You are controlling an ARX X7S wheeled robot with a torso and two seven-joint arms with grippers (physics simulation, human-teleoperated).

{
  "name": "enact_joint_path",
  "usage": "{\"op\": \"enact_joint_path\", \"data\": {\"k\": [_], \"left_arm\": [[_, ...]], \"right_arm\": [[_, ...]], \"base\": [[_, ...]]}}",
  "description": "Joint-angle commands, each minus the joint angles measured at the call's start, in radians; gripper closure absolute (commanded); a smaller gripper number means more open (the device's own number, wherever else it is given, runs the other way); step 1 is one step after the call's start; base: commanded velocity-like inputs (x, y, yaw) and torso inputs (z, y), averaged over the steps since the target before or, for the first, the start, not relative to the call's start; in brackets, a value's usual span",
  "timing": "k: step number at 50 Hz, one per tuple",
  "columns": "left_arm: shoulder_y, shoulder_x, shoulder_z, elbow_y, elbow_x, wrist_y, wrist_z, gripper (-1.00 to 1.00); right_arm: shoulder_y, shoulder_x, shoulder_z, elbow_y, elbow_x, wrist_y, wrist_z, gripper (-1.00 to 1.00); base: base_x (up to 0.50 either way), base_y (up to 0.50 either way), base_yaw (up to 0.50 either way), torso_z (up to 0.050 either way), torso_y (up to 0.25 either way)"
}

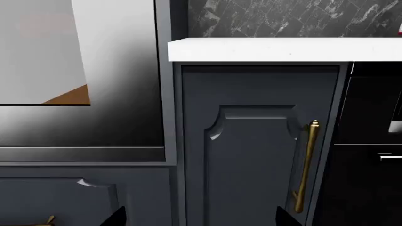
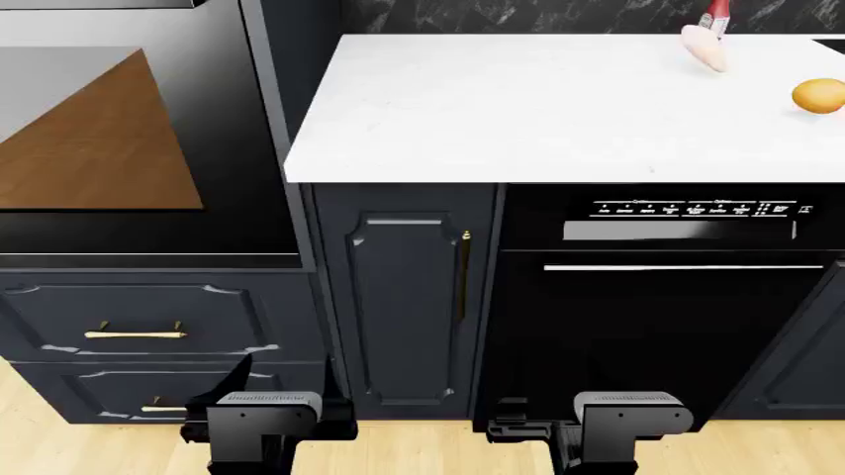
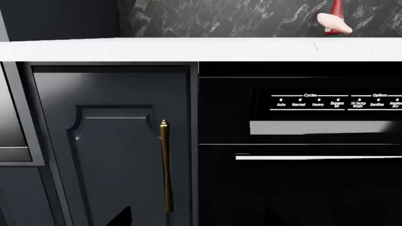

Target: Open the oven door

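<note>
The oven door [image 2: 257, 148] is a glossy black panel at the upper left of the head view, and it is closed. Its glass window [image 2: 93, 139] mirrors wood-brown. The left wrist view shows the same oven door [image 1: 119, 94] beside a navy cabinet. My left gripper [image 2: 280, 396] hangs low in front of the drawers, below the oven door and apart from it. It is open [image 1: 201, 219], with its fingertips [image 1: 116, 217] wide apart and nothing between them. My right gripper [image 2: 595, 421] is low before the black appliance. It is open and empty [image 3: 197, 219], with one fingertip [image 3: 122, 217] showing clearly.
Two navy drawers with brass handles [image 2: 133, 333] sit under the oven. To their right is a narrow navy cabinet door [image 2: 403, 297] with a vertical brass handle [image 1: 306, 165]. Further right is a black appliance with a control strip [image 2: 694, 210]. The white counter [image 2: 528, 109] holds a yellow fruit [image 2: 817, 96] and a pink-red item [image 2: 706, 40].
</note>
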Motion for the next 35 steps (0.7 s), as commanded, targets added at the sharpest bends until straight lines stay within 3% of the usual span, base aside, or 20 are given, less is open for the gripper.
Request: {"op": "enact_joint_path", "data": {"k": [1, 15, 35], "left_arm": [[0.000, -0.016, 0.018, 0.001, -0.016, 0.000, -0.019, -1.00], [0.003, -0.050, 0.044, 0.026, -0.064, -0.002, -0.076, -1.00], [0.004, -0.081, 0.075, 0.052, -0.093, -0.031, -0.113, -1.00]], "right_arm": [[0.000, 0.016, -0.020, -0.001, 0.014, -0.001, 0.021, -1.00], [-0.002, 0.053, -0.061, 0.002, 0.050, -0.017, 0.063, -1.00], [-0.002, 0.084, -0.092, -0.004, 0.074, -0.015, 0.096, -1.00]], "base": [[0.00, 0.00, 0.00, 0.000, 0.000], [0.00, 0.00, 0.00, -0.002, 0.000], [0.00, 0.00, 0.00, -0.050, 0.000]]}}
